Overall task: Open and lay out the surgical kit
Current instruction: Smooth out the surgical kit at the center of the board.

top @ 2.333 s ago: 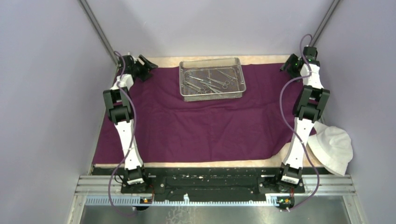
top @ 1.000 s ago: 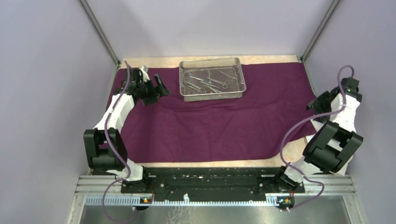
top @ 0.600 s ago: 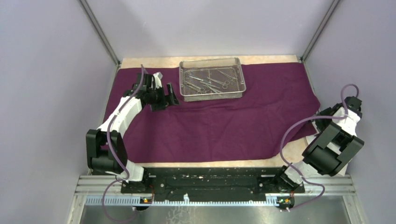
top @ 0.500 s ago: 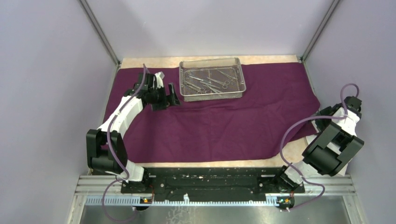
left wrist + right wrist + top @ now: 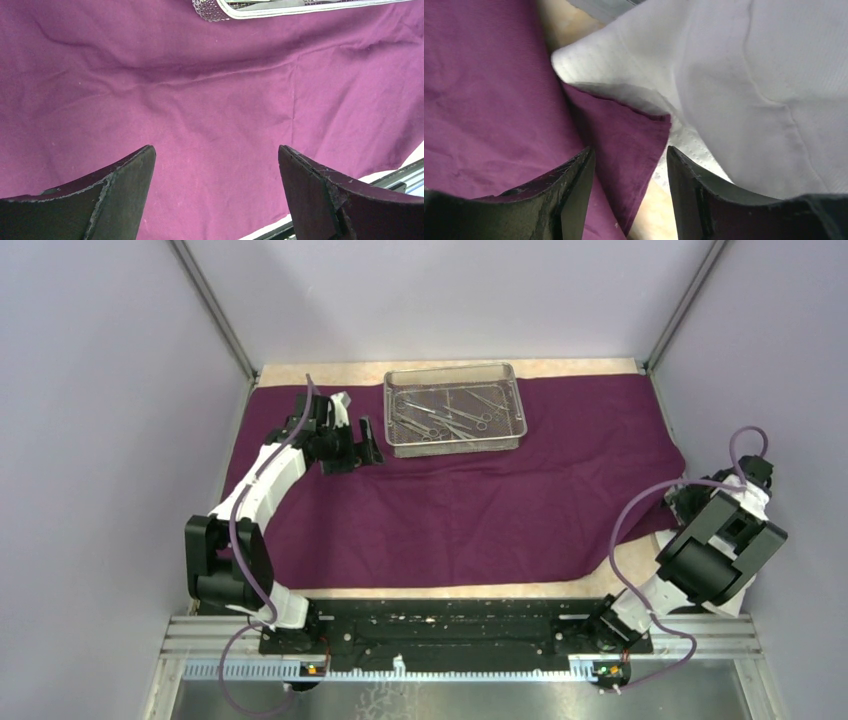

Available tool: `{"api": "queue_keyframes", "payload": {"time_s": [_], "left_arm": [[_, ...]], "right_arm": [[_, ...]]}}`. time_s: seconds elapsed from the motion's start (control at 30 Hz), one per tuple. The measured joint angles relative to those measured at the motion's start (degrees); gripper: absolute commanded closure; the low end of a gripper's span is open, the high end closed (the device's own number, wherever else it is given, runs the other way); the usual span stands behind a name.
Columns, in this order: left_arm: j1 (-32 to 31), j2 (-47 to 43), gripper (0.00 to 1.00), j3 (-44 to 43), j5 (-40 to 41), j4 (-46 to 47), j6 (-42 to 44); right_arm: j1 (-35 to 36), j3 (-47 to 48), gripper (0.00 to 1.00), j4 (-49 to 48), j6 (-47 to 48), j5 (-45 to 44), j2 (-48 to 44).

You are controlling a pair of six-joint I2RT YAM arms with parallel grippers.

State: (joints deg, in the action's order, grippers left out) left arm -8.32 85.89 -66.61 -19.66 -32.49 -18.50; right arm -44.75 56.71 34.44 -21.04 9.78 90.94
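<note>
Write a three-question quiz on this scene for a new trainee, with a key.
1. True or false: the steel instruments lie inside the mesh tray.
2. In the right wrist view, what shows in the gap at the right gripper?
A) the tray's rim
B) a corner of the purple cloth lying against the white cloth
C) a pair of scissors
3. Fill in: the left gripper hangs over the purple cloth with its jaws ____.

Key: 1 true; 2 B; 3 open.
</note>
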Motion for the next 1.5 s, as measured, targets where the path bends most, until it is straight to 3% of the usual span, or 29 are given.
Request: {"api": "queue_keyframes", "payload": {"time_s": [0.23, 0.5, 0.67, 0.97, 1.5], "left_arm": [[0.0, 0.8, 0.01, -0.6, 1.0, -1.3, 0.6], [0.0, 2.5, 0.01, -2.5, 1.8, -2.7, 0.7], [0.0, 2.9, 0.01, -3.1, 2.5, -3.5, 0.7], [0.0, 3.5, 0.01, -3.8, 2.9, -4.9, 0.8], [0.0, 5.7, 0.01, -5.0, 2.6, -5.7, 1.1]], "right_arm": [[-1.5, -1.6, 0.41, -1.9, 0.0, 1.4, 1.9], [-1.6, -2.2, 0.52, -4.8, -0.7, 4.2, 3.5], [-1.7, -2.8, 0.72, -6.8, -1.2, 5.4, 3.5], [-1.7, -3.1, 0.99, -6.6, -1.7, 5.5, 2.6], [1.0, -3.0, 1.00, -2.3, -5.1, 5.8, -4.0]]}}
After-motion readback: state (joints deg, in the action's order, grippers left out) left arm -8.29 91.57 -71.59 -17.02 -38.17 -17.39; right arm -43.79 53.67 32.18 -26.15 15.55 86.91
